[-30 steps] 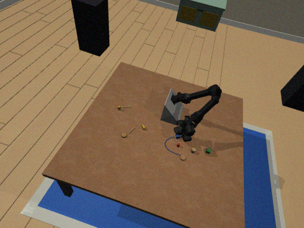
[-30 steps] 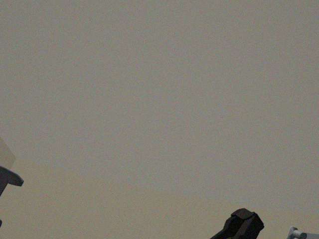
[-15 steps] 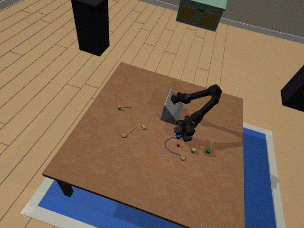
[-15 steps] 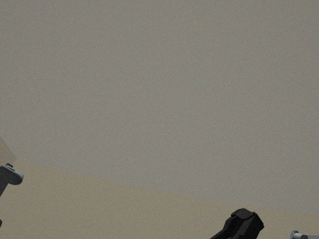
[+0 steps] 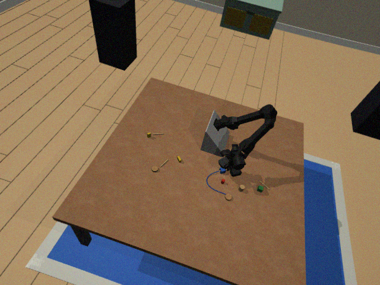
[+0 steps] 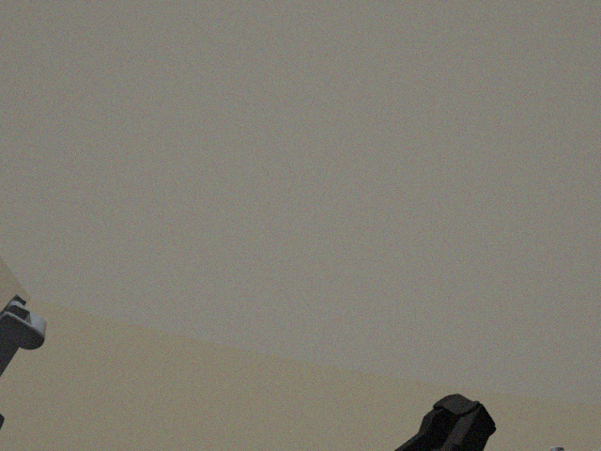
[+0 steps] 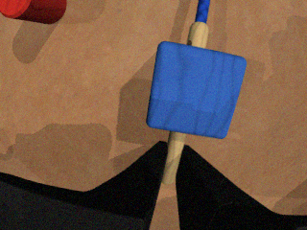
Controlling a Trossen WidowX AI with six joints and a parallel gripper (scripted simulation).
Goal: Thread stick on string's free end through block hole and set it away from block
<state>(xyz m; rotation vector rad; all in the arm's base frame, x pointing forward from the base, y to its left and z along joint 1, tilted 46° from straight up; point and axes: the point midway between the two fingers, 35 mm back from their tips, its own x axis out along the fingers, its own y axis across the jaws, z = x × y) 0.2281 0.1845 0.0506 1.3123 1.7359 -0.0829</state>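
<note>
The blue block [image 5: 222, 170] [image 7: 197, 91] is on the table. The thin wooden stick [image 7: 198, 36] runs through its hole, with one end out at each side. The blue string [image 5: 206, 180] [image 7: 203, 11] is on the stick's end at the top of the wrist view and curves to the round wooden button [image 5: 228, 197]. My gripper [image 7: 172, 149] is shut on the stick's other end, close beside the block. In the top view the arm hides the fingertips and the stick. The exterior view shows none of these objects.
A red cylinder [image 5: 222, 181] [image 7: 50, 10] lies near the string. A wooden cylinder [image 5: 241, 187], a green cube [image 5: 260, 188] and a loose stick are farther right. Left are a second button [image 5: 155, 168], yellow pieces and loose sticks. The grey arm stand [image 5: 211, 141] is behind.
</note>
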